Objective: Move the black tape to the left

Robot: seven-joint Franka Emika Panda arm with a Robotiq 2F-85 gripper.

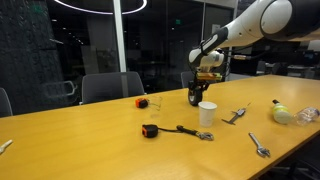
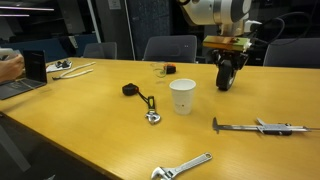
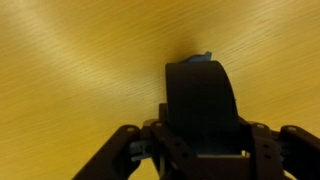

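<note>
The black tape (image 1: 197,98) (image 2: 227,76) is a wide matte-black roll held on edge at the far side of the yellow wooden table (image 1: 90,140), just behind the white cup (image 1: 207,113) (image 2: 182,96). My gripper (image 1: 198,86) (image 2: 228,60) comes down from above and is shut on it. In the wrist view the tape (image 3: 203,90) fills the space between the gripper's (image 3: 205,132) fingers. I cannot tell whether the roll rests on the table or hangs just above it.
A black-and-orange gadget with a cord (image 1: 150,130) (image 2: 131,89) lies beside the cup. Calipers (image 2: 255,126), a wrench (image 2: 180,167) and a small orange object (image 1: 141,102) lie around. A laptop (image 2: 35,68) and chairs (image 1: 110,86) stand at the table's edges.
</note>
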